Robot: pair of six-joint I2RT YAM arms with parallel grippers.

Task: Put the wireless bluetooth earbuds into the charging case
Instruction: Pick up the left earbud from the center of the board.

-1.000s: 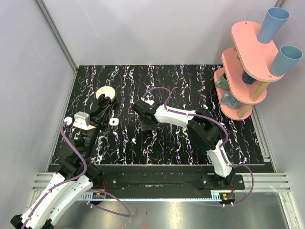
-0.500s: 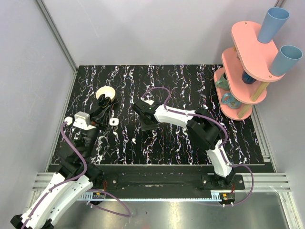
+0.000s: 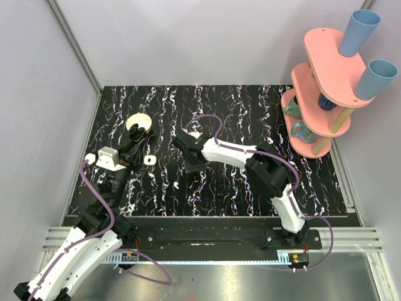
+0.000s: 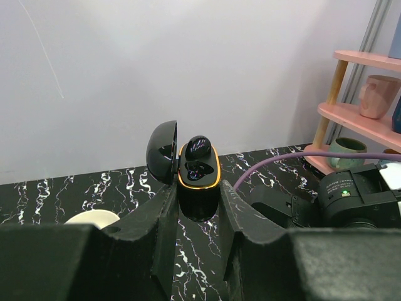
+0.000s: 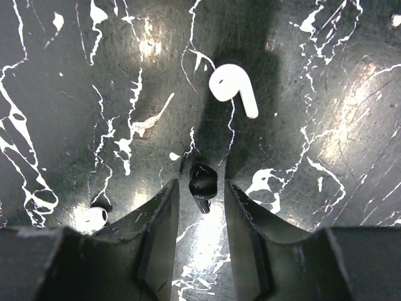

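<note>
My left gripper [image 4: 197, 199] [image 3: 134, 146] is shut on a black glossy charging case [image 4: 198, 179] with an orange rim. It holds the case upright with the lid open, and a black earbud [image 4: 199, 145] sits in it. A cream round case [image 3: 139, 123] lies just beyond, and its edge shows in the left wrist view [image 4: 93, 218]. My right gripper [image 5: 200, 188] [image 3: 191, 162] is open and low over the table. A second black earbud [image 5: 202, 182] lies between its fingertips, untouched. One white earbud [image 5: 232, 88] lies ahead and another white earbud [image 5: 91, 218] lies at its left.
A pink tiered shelf [image 3: 326, 81] with blue cups and mugs stands at the back right. A small white piece [image 3: 148, 160] lies on the black marbled table [image 3: 250, 106] next to my left gripper. Grey walls close in the left and back sides.
My right gripper has shifted slightly to the left. The left arm and the black case have not moved.
</note>
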